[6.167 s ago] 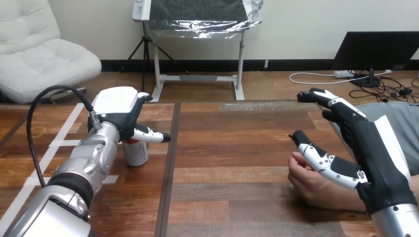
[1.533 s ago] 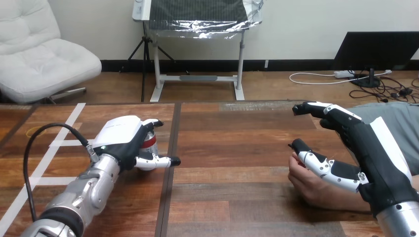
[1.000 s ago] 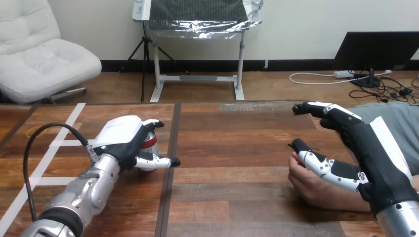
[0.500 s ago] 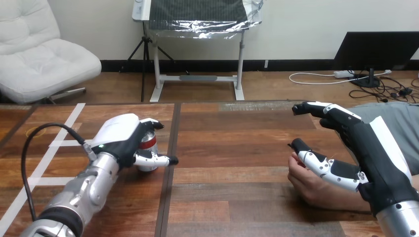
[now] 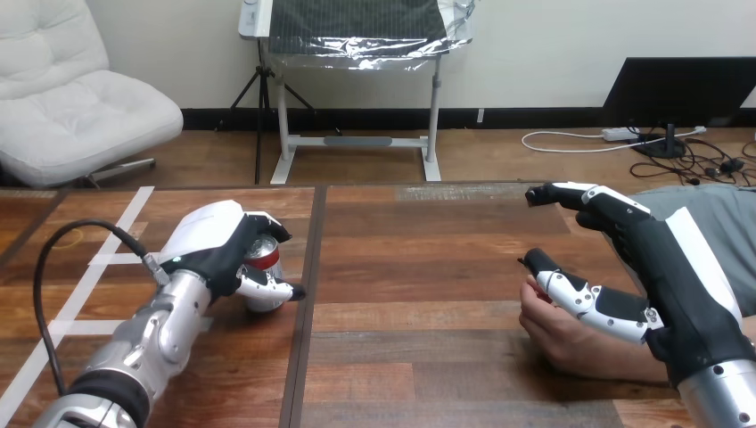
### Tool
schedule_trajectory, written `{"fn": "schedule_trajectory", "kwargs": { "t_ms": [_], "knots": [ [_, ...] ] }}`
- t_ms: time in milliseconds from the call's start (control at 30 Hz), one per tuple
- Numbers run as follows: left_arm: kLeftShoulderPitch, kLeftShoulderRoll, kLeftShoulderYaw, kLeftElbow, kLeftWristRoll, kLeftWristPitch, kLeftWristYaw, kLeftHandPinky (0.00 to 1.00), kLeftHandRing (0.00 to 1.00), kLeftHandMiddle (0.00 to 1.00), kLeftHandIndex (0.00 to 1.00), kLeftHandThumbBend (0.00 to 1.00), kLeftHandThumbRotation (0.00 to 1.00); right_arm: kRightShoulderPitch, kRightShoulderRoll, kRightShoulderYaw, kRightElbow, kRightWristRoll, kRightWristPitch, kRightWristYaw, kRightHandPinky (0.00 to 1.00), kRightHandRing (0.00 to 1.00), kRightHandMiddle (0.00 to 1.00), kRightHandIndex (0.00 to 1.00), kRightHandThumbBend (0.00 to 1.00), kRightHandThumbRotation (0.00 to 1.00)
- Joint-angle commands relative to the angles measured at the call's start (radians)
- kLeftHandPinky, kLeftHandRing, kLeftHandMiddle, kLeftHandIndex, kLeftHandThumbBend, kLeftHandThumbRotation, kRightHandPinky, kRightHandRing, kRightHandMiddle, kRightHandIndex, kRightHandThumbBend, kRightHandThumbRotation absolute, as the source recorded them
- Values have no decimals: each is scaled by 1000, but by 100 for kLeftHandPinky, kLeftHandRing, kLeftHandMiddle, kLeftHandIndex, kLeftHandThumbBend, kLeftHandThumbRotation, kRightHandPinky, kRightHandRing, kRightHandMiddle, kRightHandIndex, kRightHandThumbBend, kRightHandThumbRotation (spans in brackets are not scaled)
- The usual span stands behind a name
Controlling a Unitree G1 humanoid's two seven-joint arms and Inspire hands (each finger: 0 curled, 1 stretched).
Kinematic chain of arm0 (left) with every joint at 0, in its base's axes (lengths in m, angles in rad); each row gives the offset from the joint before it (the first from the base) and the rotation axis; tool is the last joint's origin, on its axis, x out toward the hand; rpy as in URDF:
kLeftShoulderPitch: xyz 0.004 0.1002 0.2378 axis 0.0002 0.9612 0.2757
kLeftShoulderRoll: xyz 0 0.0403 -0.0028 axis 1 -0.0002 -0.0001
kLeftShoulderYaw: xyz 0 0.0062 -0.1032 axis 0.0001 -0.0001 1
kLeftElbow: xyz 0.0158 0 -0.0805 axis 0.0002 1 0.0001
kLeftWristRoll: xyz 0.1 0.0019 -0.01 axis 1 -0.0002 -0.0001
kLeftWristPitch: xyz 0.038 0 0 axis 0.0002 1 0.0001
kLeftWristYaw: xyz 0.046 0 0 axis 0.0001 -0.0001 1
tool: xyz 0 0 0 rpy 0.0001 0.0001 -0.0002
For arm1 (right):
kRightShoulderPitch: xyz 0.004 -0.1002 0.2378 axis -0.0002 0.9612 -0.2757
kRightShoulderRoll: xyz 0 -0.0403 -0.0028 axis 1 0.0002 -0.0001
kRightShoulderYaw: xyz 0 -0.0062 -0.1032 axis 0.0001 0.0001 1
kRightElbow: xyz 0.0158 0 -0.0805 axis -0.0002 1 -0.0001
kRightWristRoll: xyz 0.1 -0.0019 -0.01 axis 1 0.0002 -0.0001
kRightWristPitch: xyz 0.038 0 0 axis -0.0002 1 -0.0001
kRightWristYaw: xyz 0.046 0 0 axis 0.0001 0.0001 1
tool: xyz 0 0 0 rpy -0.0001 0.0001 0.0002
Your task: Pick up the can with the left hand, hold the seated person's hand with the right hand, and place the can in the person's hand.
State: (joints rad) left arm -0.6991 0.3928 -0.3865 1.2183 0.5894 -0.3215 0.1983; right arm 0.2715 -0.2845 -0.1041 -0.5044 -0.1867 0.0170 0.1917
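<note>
Left hand (image 5: 214, 245) has pulled back a touch, fingers still open round the upright can (image 5: 266, 301) on the tabletop (image 5: 419, 259). Person's hand (image 5: 557, 330) lies far right, under the right hand (image 5: 669, 267), fingers curled.

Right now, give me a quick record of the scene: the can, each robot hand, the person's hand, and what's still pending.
left hand: fingers still open round the can
can: red, left part of the table
right hand: open, thumb above the person's hand
person's hand: resting on the table, right side
pending: can not yet in the person's hand
</note>
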Motion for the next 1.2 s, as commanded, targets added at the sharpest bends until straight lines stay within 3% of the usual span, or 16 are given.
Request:
{"fn": "schedule_trajectory", "kwargs": {
  "t_ms": [0,433,833,1167],
  "knots": [
    [-14,15,-3,-19,-4,20,-32,59,67,72,68,73,16,-60,-24,-15,-31,0,-6,2,88,88,85,73,45,0],
    [-18,27,0,-36,-3,42,-76,57,65,70,66,73,8,-59,-22,-17,-34,8,-2,5,88,88,85,73,45,0],
    [-29,44,-8,-53,4,70,-149,56,64,70,66,73,3,-61,-28,-17,-28,4,-11,7,88,88,85,73,45,0],
    [-24,51,-7,-61,5,75,-163,56,64,69,67,74,2,-62,-31,-18,-29,5,-6,11,89,88,85,74,45,0]
  ]
}}
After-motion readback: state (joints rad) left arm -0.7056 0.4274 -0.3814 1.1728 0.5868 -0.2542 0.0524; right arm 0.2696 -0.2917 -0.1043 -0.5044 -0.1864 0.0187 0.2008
